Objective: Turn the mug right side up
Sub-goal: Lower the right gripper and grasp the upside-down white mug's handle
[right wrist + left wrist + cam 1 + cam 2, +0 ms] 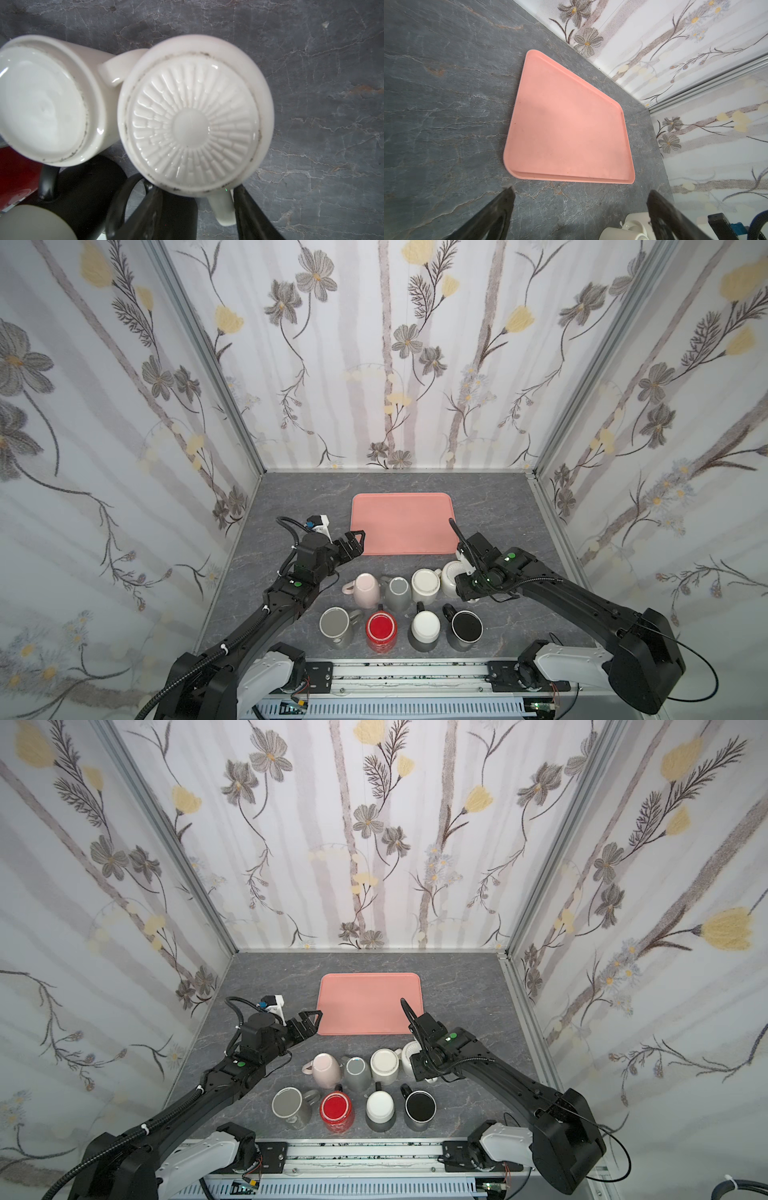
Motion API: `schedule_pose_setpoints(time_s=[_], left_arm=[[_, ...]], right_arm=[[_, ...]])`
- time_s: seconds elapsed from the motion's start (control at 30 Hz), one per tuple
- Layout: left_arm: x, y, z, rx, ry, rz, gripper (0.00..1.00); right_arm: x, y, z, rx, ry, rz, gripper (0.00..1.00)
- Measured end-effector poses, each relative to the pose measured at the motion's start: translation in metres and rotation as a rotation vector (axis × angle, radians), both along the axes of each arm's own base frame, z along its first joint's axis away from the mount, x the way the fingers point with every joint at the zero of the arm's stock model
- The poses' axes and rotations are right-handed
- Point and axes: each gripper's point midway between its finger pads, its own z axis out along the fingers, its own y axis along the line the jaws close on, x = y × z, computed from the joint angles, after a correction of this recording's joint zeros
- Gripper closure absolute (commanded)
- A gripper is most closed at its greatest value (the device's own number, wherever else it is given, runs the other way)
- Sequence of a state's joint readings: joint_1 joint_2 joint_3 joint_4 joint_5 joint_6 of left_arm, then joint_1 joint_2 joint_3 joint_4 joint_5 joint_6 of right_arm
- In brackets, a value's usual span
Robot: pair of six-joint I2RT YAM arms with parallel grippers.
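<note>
L gripper [358, 540] hung above the grey marble table [291, 497], just off the near-left corner of the pink tray [401, 522]. Its jaws were spread wide w/ nothing btwn them. In the left wrist view its fingers [500, 209] framed bare table, w/ the tray beyond.

Mugs stood in 2 rows of 4, nearer the robot than the tray.

Back row, L to R:
- pink mug [366, 591], handle pointing left
- grey mug [398, 593]
- plain white mug [426, 585], base up
- ribbed white mug [449, 577], partly hidden under the R arm in both top views

Front row, L to R:
- pale grey mug [334, 623]
- red mug [381, 627]
- white-topped mug [424, 625]
- black mug [466, 626]

The ribbed white mug sat upside down on the table at the R end of the back row, its ribbed base facing up. It was just beside the plain white mug, whose handle reached its side; couldn't tell if they touched.

R gripper [197, 188] was down at that mug, jaws partway in, straddling its handle. In the right wrist view one of the fingers [249, 207] lay against the handle's side. The other stood apart from it w/ a gap, so the handle wasn't clamped.
</note>
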State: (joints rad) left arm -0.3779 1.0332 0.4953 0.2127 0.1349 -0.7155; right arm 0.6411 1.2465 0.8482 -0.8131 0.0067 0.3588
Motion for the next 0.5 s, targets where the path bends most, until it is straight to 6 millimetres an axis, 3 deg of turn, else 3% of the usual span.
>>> schedule_pose_setpoints(time_s=[0.5], left_arm=[[-0.001, 0.000, 0.004, -0.017, -0.006, 0.006, 0.00]], right_arm=[[0.000, -0.010, -0.015, -0.068, 0.021, -0.027, 0.72]])
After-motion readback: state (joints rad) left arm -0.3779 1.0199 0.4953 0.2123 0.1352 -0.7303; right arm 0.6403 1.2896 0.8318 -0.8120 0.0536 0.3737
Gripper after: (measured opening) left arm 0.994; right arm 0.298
